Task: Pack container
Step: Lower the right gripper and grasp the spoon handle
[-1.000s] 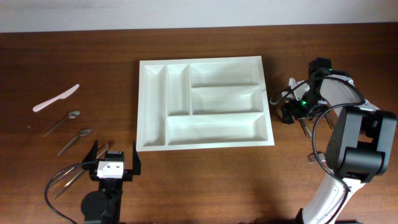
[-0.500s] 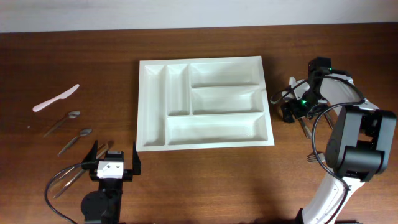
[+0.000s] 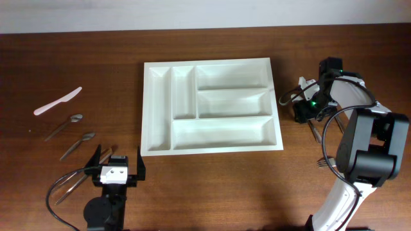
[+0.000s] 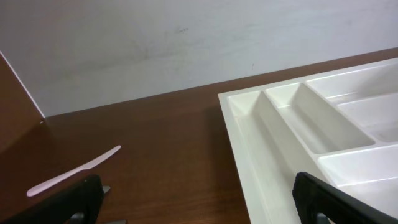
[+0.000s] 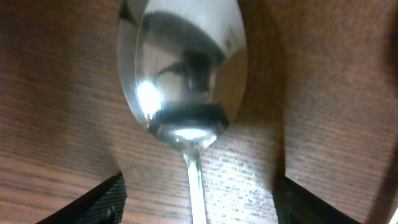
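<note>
1. At the far left of the table (image 3: 192,192), a white plastic knife (image 3: 58,101) is seen lying at a slant. A first spoon (image 3: 64,126) and a second spoon (image 3: 78,145) are laid just in front of it.
2. The left gripper (image 3: 118,160) is held near the front edge, close to the container's front left corner. Its jaws are spread wide and nothing is held between them.
3. The container (image 3: 221,133) is set flat in the middle of the table. Its two narrow compartments are at its left and its three long ones at its right. Only bare white floors are shown in them.
4. The right gripper (image 3: 300,114) is lowered to the table just right of the container, apart from its rim.
5. In the right wrist view, a shiny spoon (image 5: 183,68) is seen lying on the wood between the fingers (image 5: 99,202). The jaws are parted on either side of its handle, with a gap on each side, so the spoon is not gripped.
</note>
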